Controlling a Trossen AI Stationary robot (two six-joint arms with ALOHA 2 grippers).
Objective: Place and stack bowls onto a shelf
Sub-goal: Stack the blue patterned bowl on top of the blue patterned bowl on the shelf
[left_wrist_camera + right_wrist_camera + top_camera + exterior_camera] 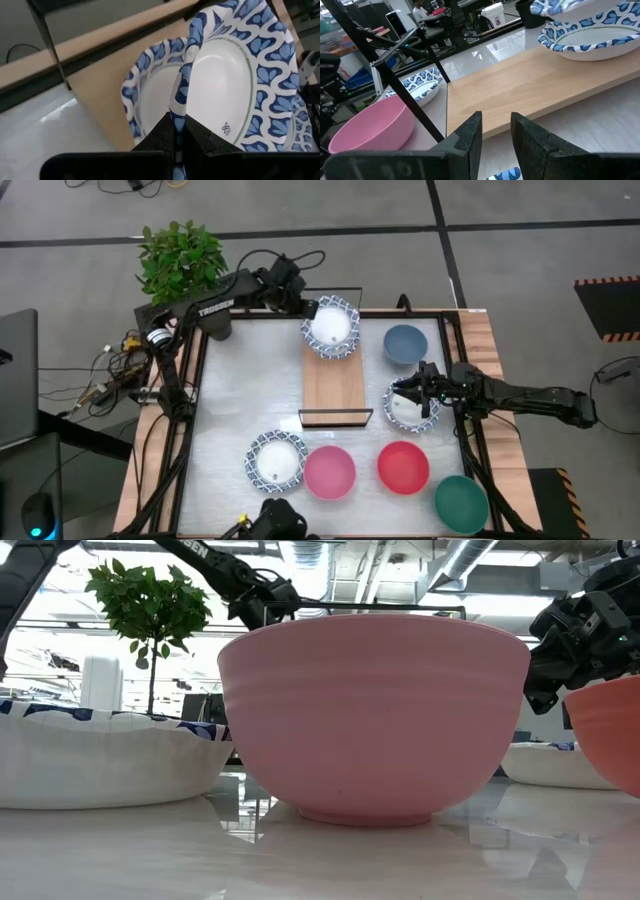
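The light-wood shelf (334, 385) lies mid-table with black wire frames at its ends. A white blue-rimmed bowl (150, 100) sits on its far end. My left gripper (306, 306) is shut on a second white blue-rimmed bowl (333, 327), tilted just over the first. My right gripper (410, 391) is open above another blue-rimmed bowl (410, 408) to the right of the shelf, its fingers (470, 132) pointing toward the shelf. The slate-blue bowl (405, 343), red bowl (403, 467), pink bowl (329, 472), dark green bowl (461, 503) and a fourth blue-rimmed bowl (275, 460) rest on the table. My left gripper pinches the upper bowl's rim (183, 97) between its two fingers (162, 135), one finger inside the bowl and one outside. It comes from the table's far left, slanting down. The bowl is tilted, its held side raised, over the bowl that sits on the shelf.
A potted green plant (182, 260) stands at the far left corner, behind my left arm. Wooden side rails (490, 340) run along the table's left and right edges. The near half of the shelf board (530, 85) is bare wood.
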